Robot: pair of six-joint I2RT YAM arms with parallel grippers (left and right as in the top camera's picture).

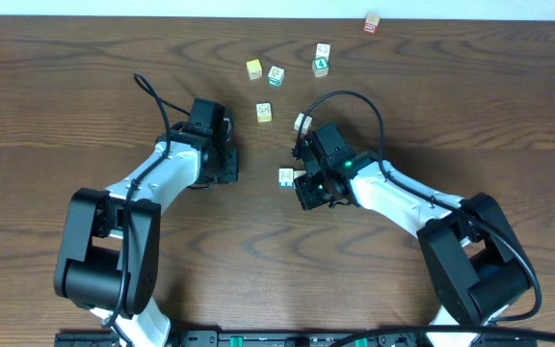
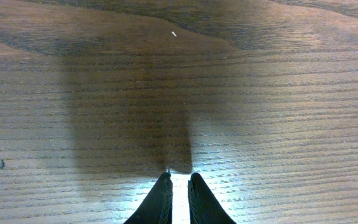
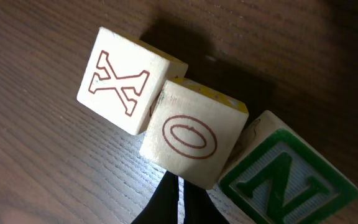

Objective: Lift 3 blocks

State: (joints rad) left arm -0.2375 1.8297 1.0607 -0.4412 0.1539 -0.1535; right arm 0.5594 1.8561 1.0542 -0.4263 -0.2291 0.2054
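blocks: three are lying together on the table [image 1: 56, 106] in the right wrist view, all resting on the wood with none lifted.
- n block [image 3: 284, 180]: bold green letter in a green frame, sitting at the right end of the group, partly running out of the picture.
- o block [image 3: 191, 134]: pale face with a red-outlined letter, one side showing yellow, sitting in the middle and touching the neighbour on each side.
- x block [image 3: 120, 81]: pale face with a red-outlined letter, lying at the left end, edge against the o block.
- teal-marked block [image 1: 286, 177]: in the overhead view it is lying just beside the right arm's tip; whether it is one of the three above cannot be told.

right gripper [image 3: 178, 190]: fingers are pressing together, holding nothing, tips pointing at the lower edge of the o block; whether they are touching it cannot be told.

left gripper [image 2: 179, 186]: fingers are standing almost together with a thin slit between them, holding nothing, hanging over bare wood, well apart from every block.

other items, overhead view:
- yellow block [image 1: 254, 68] and a pale block [image 1: 276, 75] with green marks are sitting near each other farther up the table.
- yellowish block [image 1: 264, 113] is lying between that pair and the arms.
- whitish block [image 1: 323, 50] and green block [image 1: 321, 66] are sitting just beside one another.
- reddish block [image 1: 372, 23] is lying alone near the far edge.
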